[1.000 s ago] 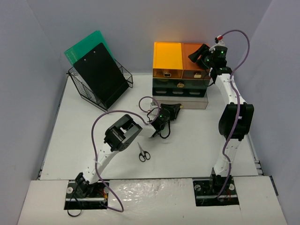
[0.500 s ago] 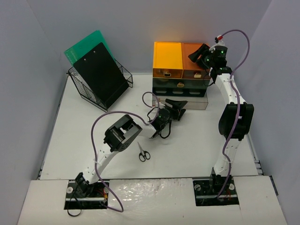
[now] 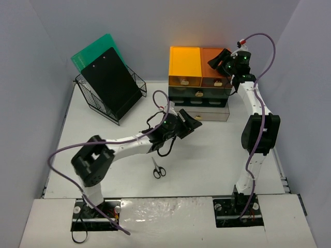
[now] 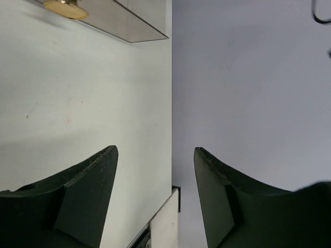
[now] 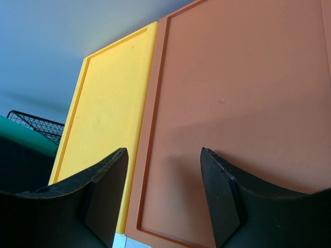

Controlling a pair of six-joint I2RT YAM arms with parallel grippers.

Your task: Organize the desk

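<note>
The two arm bases [image 3: 240, 204] sit closest, bolted at the near edge of the white table [image 3: 217, 160], which fills the middle of the top view between grey walls. A pair of black-handled scissors [image 3: 159, 170] lies on it near the front, blades pointing away.

Beyond them the left hand [image 3: 190, 124] [image 4: 155, 152] is well above the table, its fingers spread and nothing between them. It sits just in front of the drawer unit [image 3: 199, 93], whose pale bottom drawer [image 3: 207, 114] juts out past the dark ones above and shows a brass knob [image 4: 64, 8].

The unit's top has a yellow lid [image 3: 185, 63] and an orange lid [image 5: 243, 103] side by side. The right hand [image 3: 217, 58] [image 5: 164, 152] hangs over the orange one, fingers apart and empty.

At the far left stands a black wire basket [image 3: 132, 111], holding a black clipboard [image 3: 111, 85] and a green board [image 3: 95, 51], both leaning back.
</note>
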